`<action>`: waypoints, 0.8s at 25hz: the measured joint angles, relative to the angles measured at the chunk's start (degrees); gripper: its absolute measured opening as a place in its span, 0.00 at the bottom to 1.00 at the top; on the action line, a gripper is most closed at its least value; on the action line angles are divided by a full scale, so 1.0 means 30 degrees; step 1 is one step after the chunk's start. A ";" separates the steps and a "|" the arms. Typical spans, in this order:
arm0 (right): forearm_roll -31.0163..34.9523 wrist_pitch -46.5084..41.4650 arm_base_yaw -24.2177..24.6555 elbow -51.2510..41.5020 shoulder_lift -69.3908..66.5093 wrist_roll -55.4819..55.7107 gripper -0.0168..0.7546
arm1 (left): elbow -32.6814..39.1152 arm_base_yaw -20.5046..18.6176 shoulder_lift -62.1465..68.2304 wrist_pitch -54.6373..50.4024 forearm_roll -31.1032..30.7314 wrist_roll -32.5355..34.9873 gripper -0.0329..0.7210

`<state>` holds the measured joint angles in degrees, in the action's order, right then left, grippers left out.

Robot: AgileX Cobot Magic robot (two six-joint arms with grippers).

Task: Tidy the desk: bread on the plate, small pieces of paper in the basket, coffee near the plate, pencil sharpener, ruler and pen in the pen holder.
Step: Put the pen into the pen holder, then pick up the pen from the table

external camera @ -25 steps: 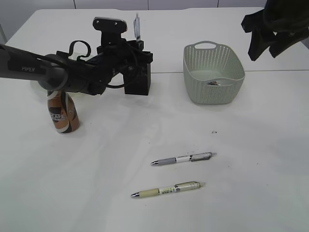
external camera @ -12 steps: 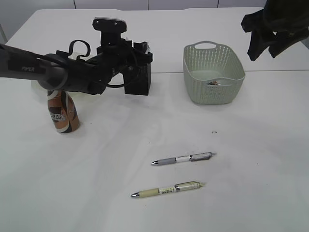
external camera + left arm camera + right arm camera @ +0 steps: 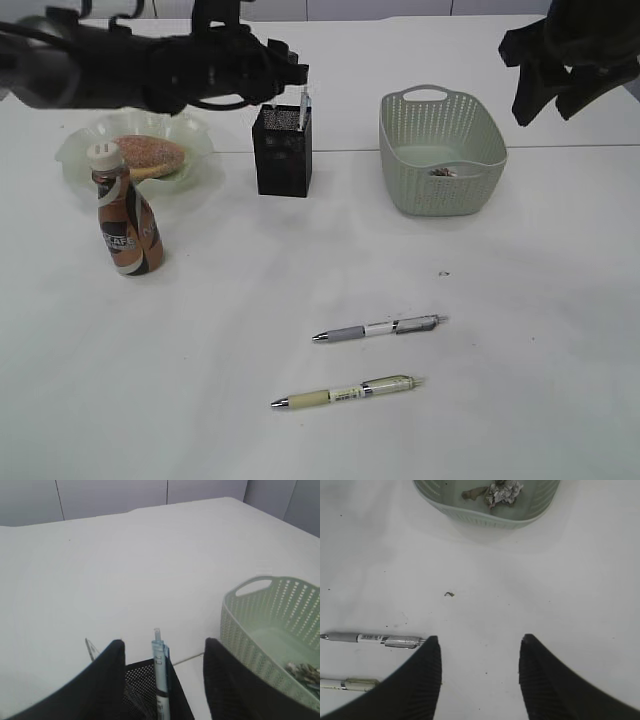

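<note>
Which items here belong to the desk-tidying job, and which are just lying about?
Job items: bread, plate, coffee, pen holder with a pen already in it, basket with paper scraps, grey pen, yellowish pen.

Lying about: only a tiny dark speck on the desk.

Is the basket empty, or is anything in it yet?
Not empty. Crumpled paper scraps lie on the floor of the basket, visible from the right wrist.

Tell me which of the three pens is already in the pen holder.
The light blue pen standing upright in the pen holder; the grey pen and cream pen lie on the desk.
</note>
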<state>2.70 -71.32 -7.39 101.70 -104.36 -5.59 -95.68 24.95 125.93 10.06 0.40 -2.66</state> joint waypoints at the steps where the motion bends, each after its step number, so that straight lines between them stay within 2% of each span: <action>1: 0.0000 0.0000 0.0000 0.0000 0.0000 0.0000 0.50 | 0.0000 0.0000 -0.0555 -0.0914 -0.0133 0.0000 0.55; 7: 0.0048 0.0000 0.0000 0.0000 0.0000 0.0866 0.50 | -0.0040 0.0527 -0.3467 -0.8021 -0.1220 0.0262 0.55; 12: 0.0043 0.0000 0.0000 0.0000 0.0000 0.1864 0.50 | -0.0936 0.1462 -0.4025 -1.2950 -0.1391 0.2576 0.53; 20: 0.0043 0.0000 0.0000 0.0000 0.0000 0.3757 0.50 | -0.1190 0.3652 -0.4025 -1.6933 -0.1109 0.5955 0.49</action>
<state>2.83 -71.32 -7.39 101.70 -104.36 5.68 -99.25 35.91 113.85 -40.74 -2.93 15.21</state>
